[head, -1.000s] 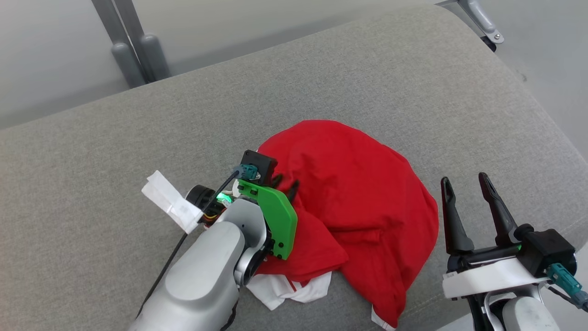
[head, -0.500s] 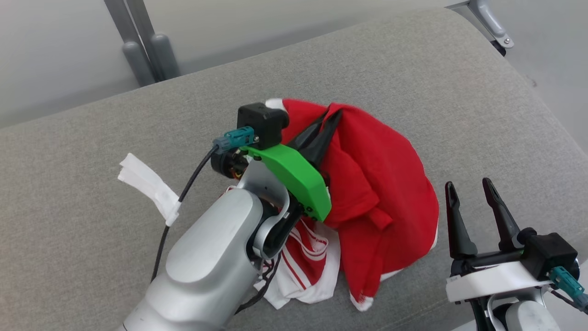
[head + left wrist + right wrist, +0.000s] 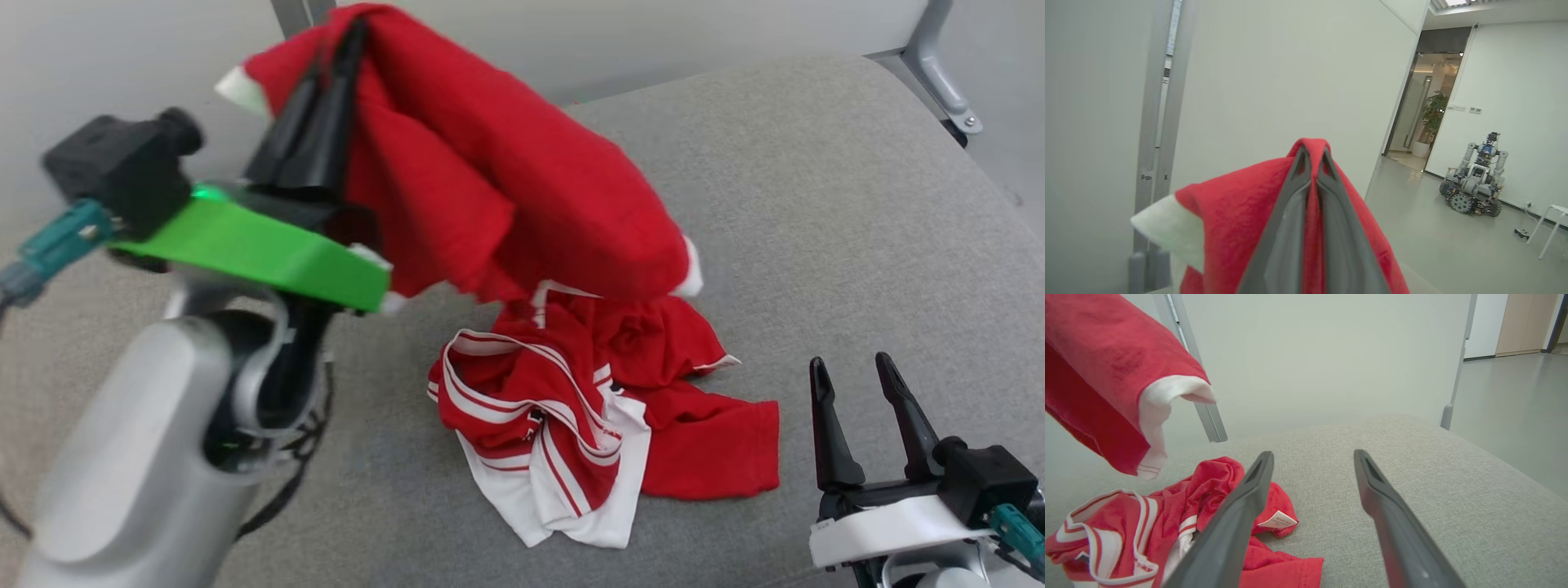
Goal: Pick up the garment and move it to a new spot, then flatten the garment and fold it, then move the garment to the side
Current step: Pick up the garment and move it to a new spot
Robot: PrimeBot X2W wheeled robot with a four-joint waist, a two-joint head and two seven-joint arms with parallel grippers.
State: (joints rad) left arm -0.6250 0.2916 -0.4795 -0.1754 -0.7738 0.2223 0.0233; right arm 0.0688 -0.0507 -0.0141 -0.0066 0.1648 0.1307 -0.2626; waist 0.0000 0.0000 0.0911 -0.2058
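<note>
Red garment [image 3: 506, 188] hangs pinched in my closed left hand [image 3: 353, 37], high above the grey cushion [image 3: 816, 204] where another, striped garment lies; my right hand [image 3: 851, 363] hovers open, holding nothing.

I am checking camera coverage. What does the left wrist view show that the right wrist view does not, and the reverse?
Left wrist view adds: left gripper shut on the red garment; another wheeled robot; a potted plant. Right wrist view adds: open right gripper, the grey cushion, another garment's striped folds lying on it. Shared: the lifted red cloth, a pale wall.
</note>
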